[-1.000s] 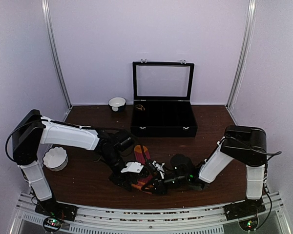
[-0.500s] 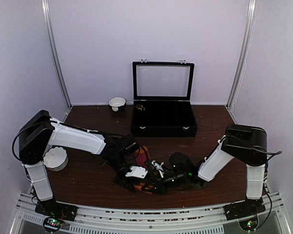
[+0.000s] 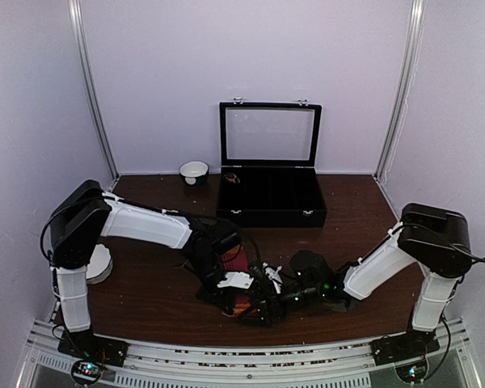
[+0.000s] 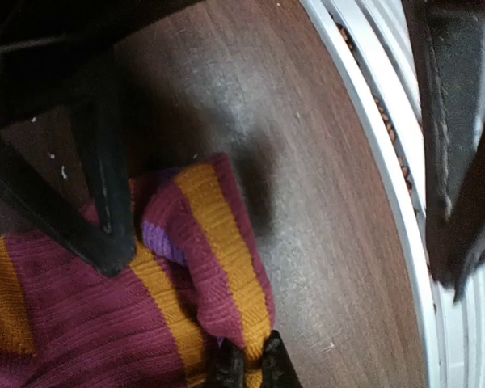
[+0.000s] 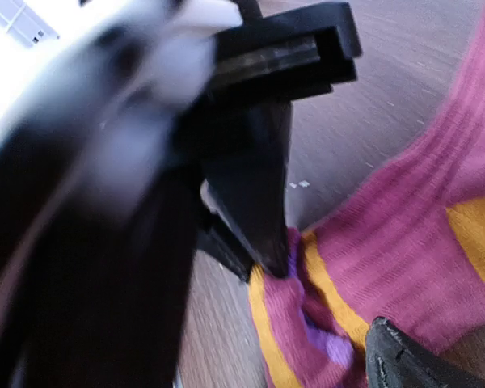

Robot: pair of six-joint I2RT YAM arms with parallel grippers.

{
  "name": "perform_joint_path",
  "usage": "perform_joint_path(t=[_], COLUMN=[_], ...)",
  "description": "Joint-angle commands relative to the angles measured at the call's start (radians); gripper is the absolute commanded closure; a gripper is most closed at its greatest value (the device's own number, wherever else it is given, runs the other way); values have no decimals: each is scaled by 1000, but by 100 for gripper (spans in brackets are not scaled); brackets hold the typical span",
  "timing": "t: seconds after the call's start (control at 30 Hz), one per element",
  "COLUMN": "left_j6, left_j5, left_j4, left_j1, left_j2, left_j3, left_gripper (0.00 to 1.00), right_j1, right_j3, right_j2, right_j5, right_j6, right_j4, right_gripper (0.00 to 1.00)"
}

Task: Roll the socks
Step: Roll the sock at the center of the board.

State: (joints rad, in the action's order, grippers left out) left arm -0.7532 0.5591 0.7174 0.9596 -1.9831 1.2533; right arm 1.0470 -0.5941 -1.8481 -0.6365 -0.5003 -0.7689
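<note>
A magenta-red sock (image 4: 81, 323) with orange and purple stripes lies bunched on the brown table near the front edge, partly hidden under both grippers in the top view (image 3: 239, 306). My left gripper (image 4: 250, 370) is shut, pinching the sock's folded orange-striped edge between its tips. My right gripper (image 5: 259, 356) is open wide around that spot. One of its fingers (image 4: 105, 210) rests on the sock. The other finger (image 4: 461, 162) hangs over the table. In the right wrist view the sock (image 5: 404, 242) spreads to the right, beside the left gripper's black finger (image 5: 259, 202).
An open black case with a glass lid (image 3: 271, 206) stands at the back centre, a small white bowl (image 3: 194, 171) to its left. A white fluted bowl (image 3: 102, 263) sits behind the left arm. The metal front rail (image 4: 388, 202) runs close to the sock.
My left gripper has closed on the sock's folded edge and its arm has reached further right. My right gripper has sprung open, letting go, and its elbow has swung out right.
</note>
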Motion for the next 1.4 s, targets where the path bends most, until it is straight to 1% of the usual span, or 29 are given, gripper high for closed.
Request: perform_joint_path(t=[0.0,0.13,0.23,0.33,0.4,0.47,0.5,0.53,0.57,0.6,0.63,0.67,0.73,0.77,0.83,0.93,0.97,1.0,1.07,1.13,1.17,1.2,1.27,1.3,1.37], left_j6=[46,61,74,63,47,32,30,28,27,30,32,38,61,70,78,54,41,39,43,49,61,77,95,98,119], left_j5=[81,110,139,172,196,215,220,226,231,236,240,244,259,274,314,389,392,389,387,387,375,362,339,334,314], left_j4=[186,244,278,341,392,449,469,488,503,515,529,539,549,552,570,630,647,654,648,644,632,613,588,585,567], left_j1=[-52,-67,-86,-98,-103,-108,-108,-110,-110,-110,-110,-111,-119,-126,-143,-169,-172,-173,-173,-173,-173,-173,-173,-173,-173], left_j2=[-96,-132,-159,-193,-210,-225,-236,-241,-249,-256,-263,-271,-287,-295,-320,-372,-388,-400,-406,-404,-397,-392,-385,-385,-384], left_j3=[61,115,142,173,193,211,221,228,235,242,249,260,279,288,308,344,351,353,346,345,342,337,333,333,328], left_gripper=[100,100,100,100,100,100,100,100,100,100,100,100,100,100,100,99,99,99,99,99,99,99,99,99,99], right_j1=[6,41,62,110,165,234,257,269,271,273,272,271,271,269,272,278,282,294,327,371,392,404,408,412,412], right_j3=[75,102,128,146,139,103,86,77,63,53,56,67,91,85,55,31,26,19,26,55,68,79,114,165,260], right_j2=[49,122,173,231,281,345,379,404,420,431,438,443,432,412,365,309,300,297,327,407,450,490,552,577,597], right_j5=[168,298,385,536,738,1049,1167,1246,1287,1315,1309,1263,1115,1078,1022,932,956,1027,1291,1552,1634,1686,1658,1603,1418], right_j6=[82,130,137,140,135,75,56,50,40,22,4,29,128,165,249,323,336,330,273,146,100,62,10,46,180], right_j4=[278,376,420,469,544,696,732,750,766,771,753,706,584,566,578,588,600,647,723,765,771,766,717,613,357], right_gripper=[0,0,0,0,0,0,0,0,0,0,0,0,0,0,0,0,0,0,0,0,0,0,0,0,0])
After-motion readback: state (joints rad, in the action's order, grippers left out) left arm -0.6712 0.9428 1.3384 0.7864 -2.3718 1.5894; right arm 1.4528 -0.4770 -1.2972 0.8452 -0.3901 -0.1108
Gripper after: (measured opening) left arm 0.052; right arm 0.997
